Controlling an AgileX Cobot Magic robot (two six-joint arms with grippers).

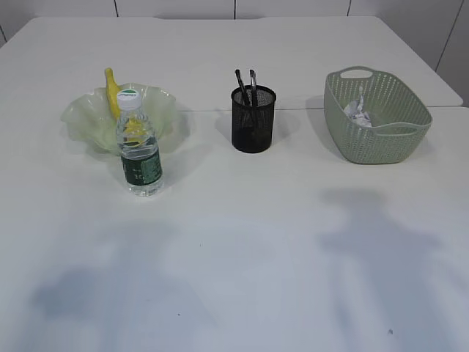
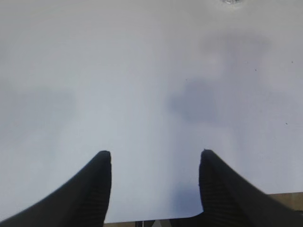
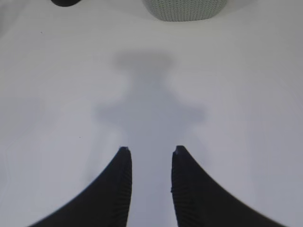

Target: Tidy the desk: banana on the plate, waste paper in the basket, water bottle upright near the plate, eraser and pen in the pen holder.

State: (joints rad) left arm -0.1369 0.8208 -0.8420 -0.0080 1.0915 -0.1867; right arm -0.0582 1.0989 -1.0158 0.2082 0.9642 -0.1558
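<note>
banana partly behind water bottle, eraser unseen inside pen holder

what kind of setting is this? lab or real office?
Likely a lab or staged test bench, not a real office: a bare white table against white wall panels, with only a pen holder, basket, bottle and bowl with a banana set out.

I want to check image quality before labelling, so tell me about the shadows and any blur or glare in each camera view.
Exterior view: even, soft light, two blurry arm shadows on the table, everything sharp, no glare. Left wrist view: the open left gripper looks sharp, faint shadows beyond, table washed out. Right wrist view: the right gripper over an arm-shaped shadow; the basket is cropped at the top edge.
</note>
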